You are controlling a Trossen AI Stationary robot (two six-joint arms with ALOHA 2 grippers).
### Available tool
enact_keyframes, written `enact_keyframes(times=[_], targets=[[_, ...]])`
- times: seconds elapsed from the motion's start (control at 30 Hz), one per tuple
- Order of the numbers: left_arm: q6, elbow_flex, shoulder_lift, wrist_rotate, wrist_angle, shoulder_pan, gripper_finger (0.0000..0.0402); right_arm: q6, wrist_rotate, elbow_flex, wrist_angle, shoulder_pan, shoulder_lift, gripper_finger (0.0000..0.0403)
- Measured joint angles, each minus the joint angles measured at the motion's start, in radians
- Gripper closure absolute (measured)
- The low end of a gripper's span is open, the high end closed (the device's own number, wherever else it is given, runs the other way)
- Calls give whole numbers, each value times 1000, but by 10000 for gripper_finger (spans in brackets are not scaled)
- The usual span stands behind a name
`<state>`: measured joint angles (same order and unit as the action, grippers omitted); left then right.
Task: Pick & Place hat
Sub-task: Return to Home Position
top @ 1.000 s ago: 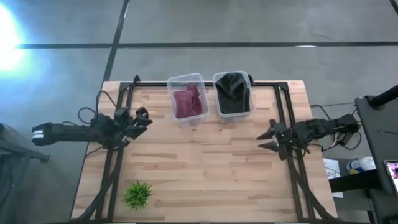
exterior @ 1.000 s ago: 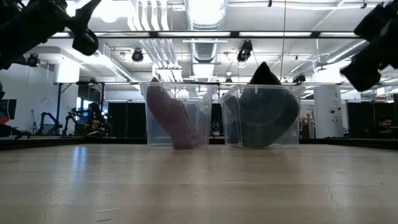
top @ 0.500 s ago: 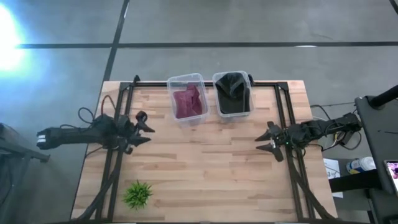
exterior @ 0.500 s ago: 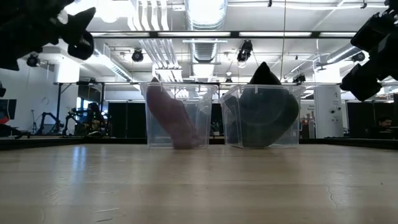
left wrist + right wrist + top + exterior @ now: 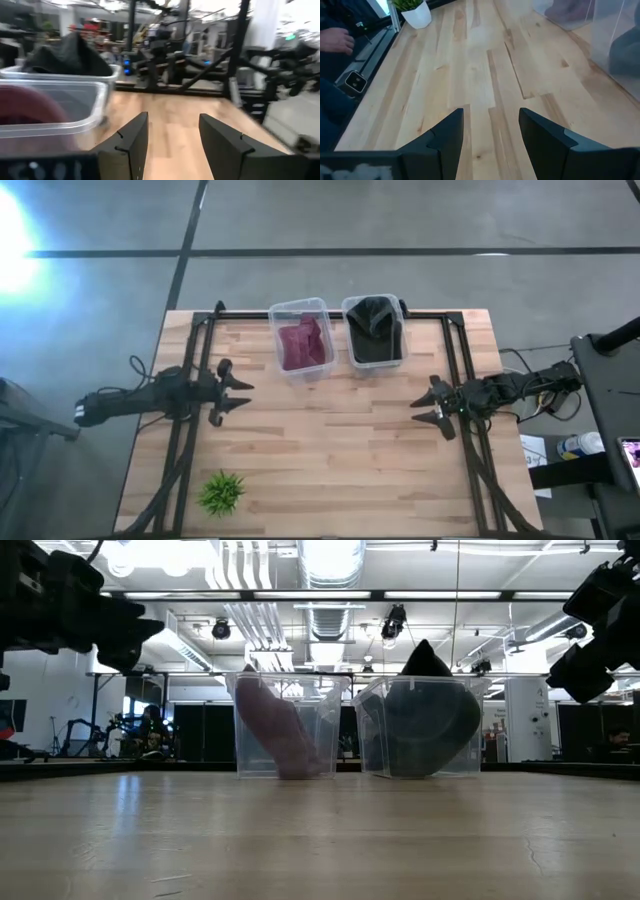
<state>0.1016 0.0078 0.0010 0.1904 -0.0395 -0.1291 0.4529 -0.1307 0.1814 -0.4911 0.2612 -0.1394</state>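
Note:
Two clear bins stand side by side at the table's far edge. A maroon hat (image 5: pixel 303 342) lies in the left bin (image 5: pixel 300 309); a black hat (image 5: pixel 375 328) fills the right bin (image 5: pixel 396 310), its peak poking above the rim (image 5: pixel 425 650). My left gripper (image 5: pixel 240 395) hovers open above the table's left part, pointing right, fingers empty (image 5: pixel 170 145). My right gripper (image 5: pixel 422 405) hovers open near the right side, pointing left, fingers empty (image 5: pixel 490 140). Neither is near a hat.
A small potted green plant (image 5: pixel 221 492) stands at the near-left of the table, also in the right wrist view (image 5: pixel 414 11). A person's hand (image 5: pixel 337 40) shows beyond the table's edge. Bare wood (image 5: pixel 330 440) lies between both grippers.
My left gripper has swung toward the table's near edge and a little right, turning level to point right. My right gripper moved slightly toward the near edge and left in the first half second, then held still. Both hats stayed in their bins.

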Motion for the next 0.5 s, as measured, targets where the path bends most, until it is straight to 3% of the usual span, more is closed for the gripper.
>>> enact_keyframes(times=[0.13, 0.5], targets=[[-29, -1, 0, -63, 6, 0, 232, 0, 0, 0, 0, 0, 0, 216], [10, -1, 17, -67, 2, 0, 232, 0, 0, 0, 0, 0, 0, 216]])
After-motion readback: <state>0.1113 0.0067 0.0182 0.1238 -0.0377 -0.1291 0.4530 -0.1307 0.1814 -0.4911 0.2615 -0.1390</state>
